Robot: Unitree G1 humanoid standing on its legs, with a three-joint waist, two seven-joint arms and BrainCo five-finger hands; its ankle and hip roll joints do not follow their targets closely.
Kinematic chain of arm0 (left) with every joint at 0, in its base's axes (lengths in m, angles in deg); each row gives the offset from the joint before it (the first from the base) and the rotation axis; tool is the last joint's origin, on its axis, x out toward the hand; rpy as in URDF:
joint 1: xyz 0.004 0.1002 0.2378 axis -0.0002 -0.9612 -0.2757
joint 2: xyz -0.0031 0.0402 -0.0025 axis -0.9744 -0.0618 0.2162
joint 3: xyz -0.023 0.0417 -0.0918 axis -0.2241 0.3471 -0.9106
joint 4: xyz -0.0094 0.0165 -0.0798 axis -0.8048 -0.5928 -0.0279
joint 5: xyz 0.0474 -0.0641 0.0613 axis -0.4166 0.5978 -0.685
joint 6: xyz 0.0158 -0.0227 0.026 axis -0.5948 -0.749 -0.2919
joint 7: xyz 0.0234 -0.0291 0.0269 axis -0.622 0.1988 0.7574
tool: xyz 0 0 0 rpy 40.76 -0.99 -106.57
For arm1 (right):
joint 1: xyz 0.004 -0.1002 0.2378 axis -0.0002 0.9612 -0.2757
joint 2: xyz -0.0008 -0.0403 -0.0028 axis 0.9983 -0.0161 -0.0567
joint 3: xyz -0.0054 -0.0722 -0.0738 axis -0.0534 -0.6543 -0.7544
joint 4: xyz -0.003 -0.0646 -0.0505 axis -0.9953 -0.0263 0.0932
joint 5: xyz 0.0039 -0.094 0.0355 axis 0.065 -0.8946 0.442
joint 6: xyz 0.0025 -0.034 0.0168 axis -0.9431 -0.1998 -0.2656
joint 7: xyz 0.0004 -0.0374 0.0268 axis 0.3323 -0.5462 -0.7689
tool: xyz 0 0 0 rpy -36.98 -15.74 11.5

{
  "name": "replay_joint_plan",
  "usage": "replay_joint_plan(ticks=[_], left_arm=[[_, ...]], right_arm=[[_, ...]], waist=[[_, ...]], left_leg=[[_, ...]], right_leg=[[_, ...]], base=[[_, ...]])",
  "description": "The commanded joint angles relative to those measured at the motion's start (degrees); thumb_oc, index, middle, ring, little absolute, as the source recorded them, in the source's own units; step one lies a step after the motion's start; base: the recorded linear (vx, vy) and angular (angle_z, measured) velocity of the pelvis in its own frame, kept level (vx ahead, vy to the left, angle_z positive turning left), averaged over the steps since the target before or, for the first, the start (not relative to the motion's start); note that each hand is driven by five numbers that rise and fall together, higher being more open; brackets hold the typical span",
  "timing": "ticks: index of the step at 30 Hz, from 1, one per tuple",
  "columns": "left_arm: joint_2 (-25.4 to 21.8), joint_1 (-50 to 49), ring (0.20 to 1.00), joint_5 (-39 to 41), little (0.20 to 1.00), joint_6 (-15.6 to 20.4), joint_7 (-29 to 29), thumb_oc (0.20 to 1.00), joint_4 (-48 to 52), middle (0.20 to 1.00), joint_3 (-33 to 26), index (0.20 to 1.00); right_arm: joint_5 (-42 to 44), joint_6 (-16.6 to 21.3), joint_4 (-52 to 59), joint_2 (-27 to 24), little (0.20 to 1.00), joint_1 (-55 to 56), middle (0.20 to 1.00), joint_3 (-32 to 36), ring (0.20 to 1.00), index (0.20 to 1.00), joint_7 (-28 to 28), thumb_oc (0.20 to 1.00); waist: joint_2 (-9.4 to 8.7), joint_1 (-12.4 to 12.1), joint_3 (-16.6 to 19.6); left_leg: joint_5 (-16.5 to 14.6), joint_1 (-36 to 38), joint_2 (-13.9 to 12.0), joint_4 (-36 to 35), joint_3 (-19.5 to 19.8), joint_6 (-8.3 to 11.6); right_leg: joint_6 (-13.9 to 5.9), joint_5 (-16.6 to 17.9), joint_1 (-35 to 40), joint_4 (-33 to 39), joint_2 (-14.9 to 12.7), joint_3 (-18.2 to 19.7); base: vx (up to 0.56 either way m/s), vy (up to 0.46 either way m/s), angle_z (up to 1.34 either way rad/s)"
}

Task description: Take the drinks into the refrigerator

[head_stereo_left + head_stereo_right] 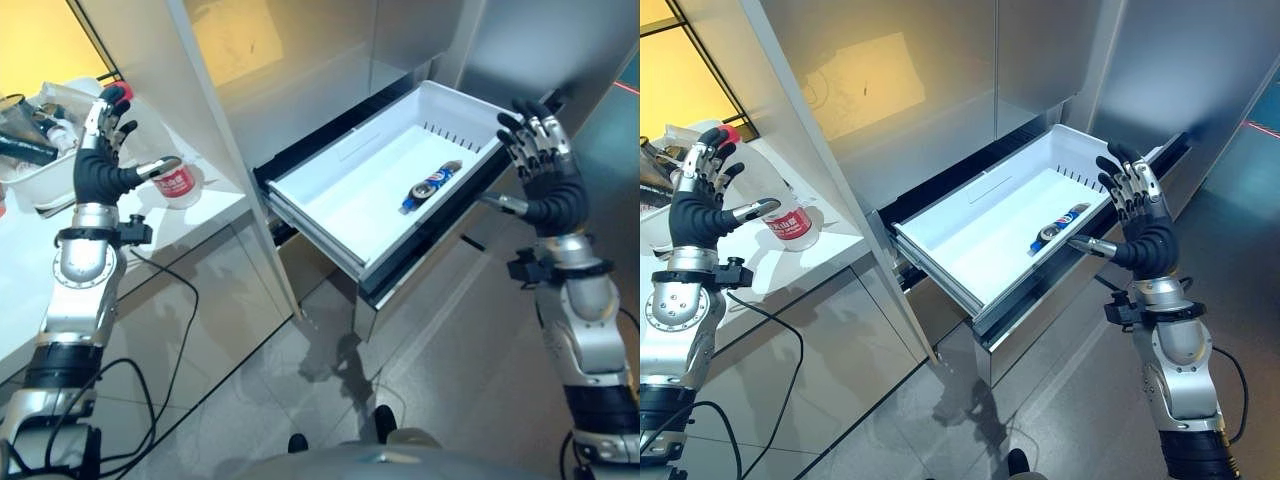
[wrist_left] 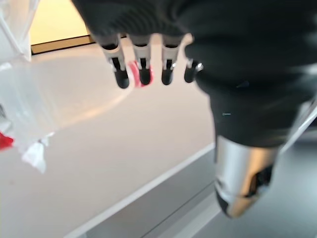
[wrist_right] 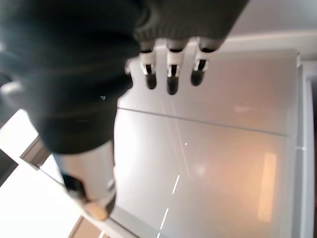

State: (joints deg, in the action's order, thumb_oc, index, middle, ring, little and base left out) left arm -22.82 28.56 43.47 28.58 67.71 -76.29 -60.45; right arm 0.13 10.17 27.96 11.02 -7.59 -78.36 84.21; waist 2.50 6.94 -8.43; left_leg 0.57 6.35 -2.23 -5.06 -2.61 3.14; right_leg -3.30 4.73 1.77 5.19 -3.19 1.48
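Pictured from above: a white refrigerator drawer pulled wide open, a small cola bottle with a blue label lying on its side on the drawer floor, toward the right end. Right hand raised just beside the drawer's right corner, fingers spread and straight, thumb pointing left toward the drawer edge, holding nothing. Left hand lifted over the white counter at far left, fingers likewise straight and apart, thumb stretched to the right, empty. Just right of that thumb, a clear bottle with a red label, standing on the counter near its edge, neck and red cap reaching back behind the fingers. Behind the left hand, a white tray of mixed items, contents too cluttered to make out. Seen past the left fingertips in the wrist view: pale counter top and a spot of red. Seen past the right fingertips: smooth grey refrigerator panels. Glossy grey floor below the drawer.
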Motion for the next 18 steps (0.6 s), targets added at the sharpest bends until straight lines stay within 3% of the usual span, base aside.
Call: replay_joint_plan(ticks=[1,13,18], left_arm=[[-2.28,2.46,1.000,-0.69,1.000,1.69,1.25,1.000,-4.16,1.000,-4.25,1.000],[-0.07,-1.37,1.000,-2.41,1.000,2.01,1.15,1.000,-0.56,1.000,-6.91,1.000],[3.64,-7.04,1.000,-1.97,1.000,3.11,0.29,1.000,5.02,1.000,-10.73,1.000]], right_arm=[[1.51,3.11,4.87,0.31,1.000,-0.19,1.000,3.34,1.000,1.000,-0.54,1.000],[1.59,2.91,4.91,1.09,1.000,0.51,1.000,4.01,1.000,1.000,-1.29,1.000],[0.86,2.94,4.64,1.68,1.000,1.32,1.000,5.04,1.000,1.000,-1.33,1.000]], waist=[[-1.97,0.38,2.00],[-2.89,-0.61,2.33],[-3.14,-1.61,2.42]], left_leg=[[-9.81,0.84,3.33,7.35,1.61,-4.08],[-9.76,1.39,3.34,6.89,2.62,-4.09],[-9.64,1.47,3.40,6.74,3.08,-4.15]], right_leg=[[-1.83,-9.21,1.49,-7.16,-1.07,-1.52],[-1.67,-9.12,2.97,-6.19,-1.30,-2.56],[-1.46,-8.92,3.34,-5.91,-1.50,-2.87]], base=[[0.01,0.000,-0.06],[0.00,-0.001,-0.01],[0.00,-0.003,0.01]])
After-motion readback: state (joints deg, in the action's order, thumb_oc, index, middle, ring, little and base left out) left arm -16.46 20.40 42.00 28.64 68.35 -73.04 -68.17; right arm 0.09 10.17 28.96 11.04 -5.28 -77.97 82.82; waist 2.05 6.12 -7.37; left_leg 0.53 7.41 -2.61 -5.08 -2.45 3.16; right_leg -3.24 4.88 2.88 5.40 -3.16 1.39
